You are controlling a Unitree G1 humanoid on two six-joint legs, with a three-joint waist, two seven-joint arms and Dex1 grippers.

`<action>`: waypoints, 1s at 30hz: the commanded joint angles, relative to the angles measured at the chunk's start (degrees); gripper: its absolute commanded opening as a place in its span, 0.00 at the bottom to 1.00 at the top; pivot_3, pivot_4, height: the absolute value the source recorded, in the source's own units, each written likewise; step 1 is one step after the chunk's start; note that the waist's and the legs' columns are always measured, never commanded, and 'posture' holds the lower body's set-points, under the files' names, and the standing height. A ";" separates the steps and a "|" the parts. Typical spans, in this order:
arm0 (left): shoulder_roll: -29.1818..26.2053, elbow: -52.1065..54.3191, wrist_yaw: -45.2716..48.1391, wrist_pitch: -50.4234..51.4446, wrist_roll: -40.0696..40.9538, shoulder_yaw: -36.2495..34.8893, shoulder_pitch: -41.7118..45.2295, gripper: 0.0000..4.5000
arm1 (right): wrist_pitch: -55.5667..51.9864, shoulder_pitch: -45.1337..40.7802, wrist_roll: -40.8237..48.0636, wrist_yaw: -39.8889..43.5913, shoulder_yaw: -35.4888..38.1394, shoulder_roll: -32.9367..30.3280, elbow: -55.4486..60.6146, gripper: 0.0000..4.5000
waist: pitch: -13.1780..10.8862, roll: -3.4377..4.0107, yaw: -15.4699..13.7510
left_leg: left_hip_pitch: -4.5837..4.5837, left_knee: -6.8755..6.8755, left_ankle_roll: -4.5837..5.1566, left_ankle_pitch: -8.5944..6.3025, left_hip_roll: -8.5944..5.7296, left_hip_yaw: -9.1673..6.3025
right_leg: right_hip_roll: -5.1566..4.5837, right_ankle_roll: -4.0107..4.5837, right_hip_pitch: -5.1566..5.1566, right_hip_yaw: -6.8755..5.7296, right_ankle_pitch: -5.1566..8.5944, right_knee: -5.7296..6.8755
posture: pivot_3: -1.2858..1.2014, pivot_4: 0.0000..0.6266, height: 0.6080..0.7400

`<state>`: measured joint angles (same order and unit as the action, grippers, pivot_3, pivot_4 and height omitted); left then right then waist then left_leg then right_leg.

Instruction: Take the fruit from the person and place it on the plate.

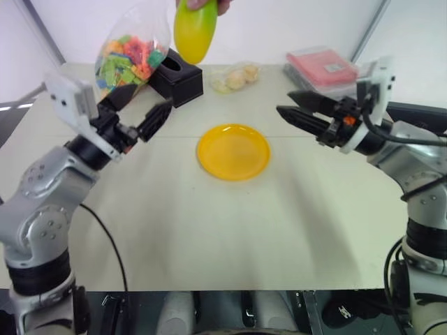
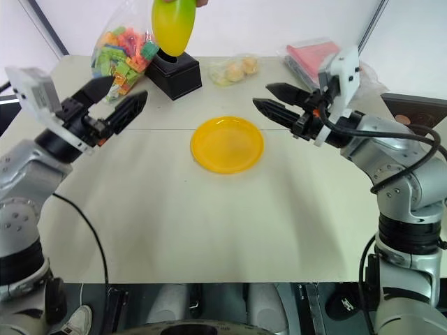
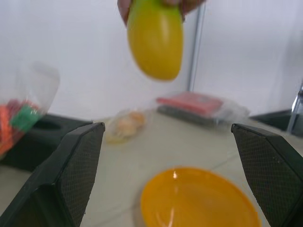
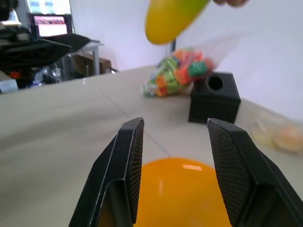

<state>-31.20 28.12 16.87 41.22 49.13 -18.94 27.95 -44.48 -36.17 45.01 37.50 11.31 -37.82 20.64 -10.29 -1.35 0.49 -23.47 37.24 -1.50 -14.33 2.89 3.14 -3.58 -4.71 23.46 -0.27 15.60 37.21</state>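
Note:
A person's hand holds the fruit, a smooth yellow-green oval, in the air above the far side of the table. The yellow plate lies empty at the table's middle. My left gripper is raised to the left of the plate, open wide, pointing toward the fruit from below. In the left wrist view the fruit hangs above and between the fingers. My right gripper is raised to the right of the plate, open and empty, pointing left. The right wrist view shows the fruit high above the plate.
A clear bag of coloured blocks and a black box stand at the back left, under the fruit. Plastic-wrapped pale lumps lie behind the plate. A red packet in plastic sits at the back right.

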 commanded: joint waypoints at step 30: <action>8.13 -30.61 7.03 -8.34 -8.28 5.23 27.33 1.00 | 5.43 2.05 -3.75 0.48 -1.32 1.37 1.16 0.48 | -0.01 -0.01 0.13 | -0.03 0.01 -0.01 0.01 -0.01 0.15 | 0.00 -0.02 0.03 -0.03 -0.01 0.00 | 0.52 0.24 0.93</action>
<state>-23.11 -2.83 23.20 34.43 41.41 -13.63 53.21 -40.49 -33.89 41.24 38.12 9.23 -36.55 19.90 -10.30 -1.36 0.62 -23.51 37.25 -1.51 -14.32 2.88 3.29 -3.58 -4.73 23.49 -0.30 15.60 37.21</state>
